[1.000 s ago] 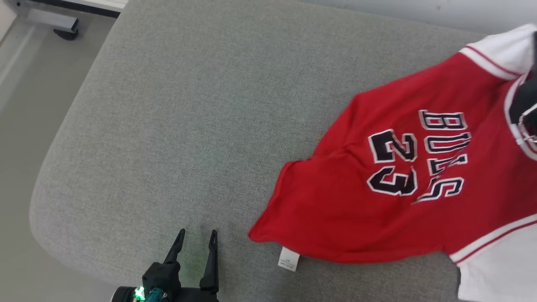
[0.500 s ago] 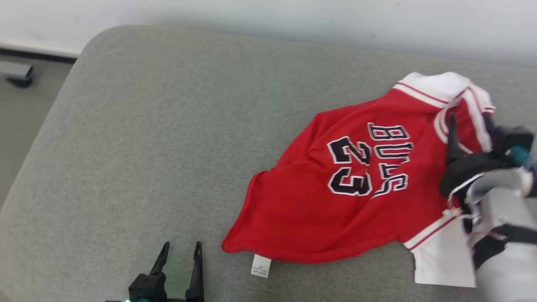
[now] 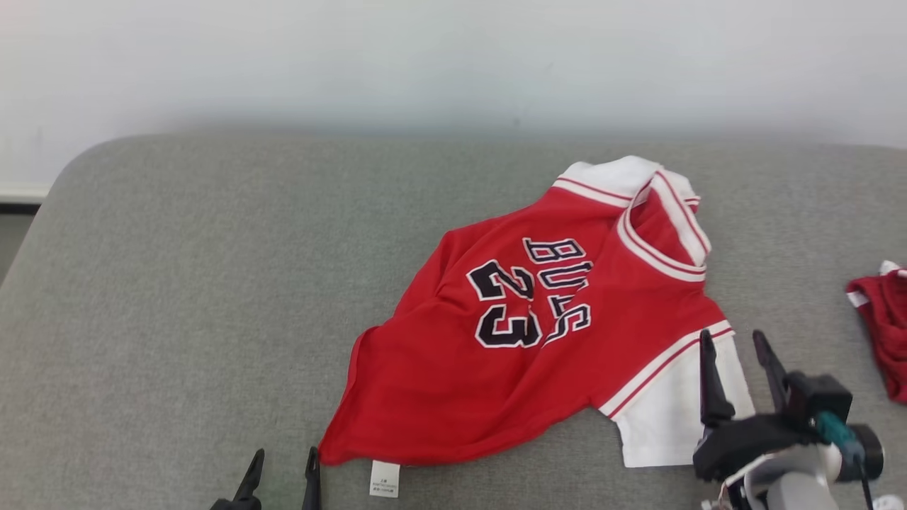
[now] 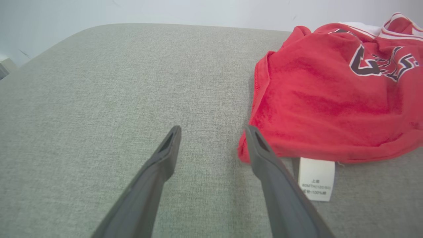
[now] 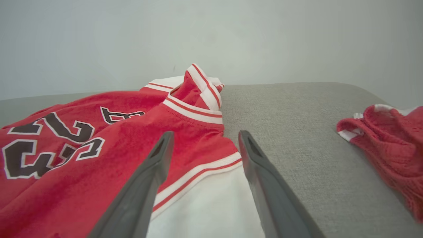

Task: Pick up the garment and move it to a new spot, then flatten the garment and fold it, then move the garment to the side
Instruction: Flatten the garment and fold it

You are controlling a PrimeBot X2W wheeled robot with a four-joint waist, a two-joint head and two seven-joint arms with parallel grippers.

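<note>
The garment (image 3: 531,333) is a red jersey with white sleeves and black "23" lettering. It lies crumpled on the grey cushion (image 3: 177,283), collar toward the wall. My right gripper (image 3: 732,340) is open and holds nothing, its fingers hovering over the near white sleeve (image 3: 673,411). In the right wrist view the right gripper (image 5: 205,135) points over the striped sleeve trim of the garment (image 5: 99,158). My left gripper (image 3: 285,457) is open and empty beside the hem corner. In the left wrist view the left gripper (image 4: 213,132) sits just left of the garment (image 4: 330,105) and its white label (image 4: 316,178).
A darker red garment with white edging (image 3: 886,333) lies at the cushion's right side, also in the right wrist view as a knit heap (image 5: 390,148). A pale wall (image 3: 453,64) runs behind the cushion. Bare grey fabric stretches to the left.
The head camera has swung, shifting the whole picture. My right gripper, shut at the jersey's collar before, has opened, let go and drawn back over the near sleeve.
</note>
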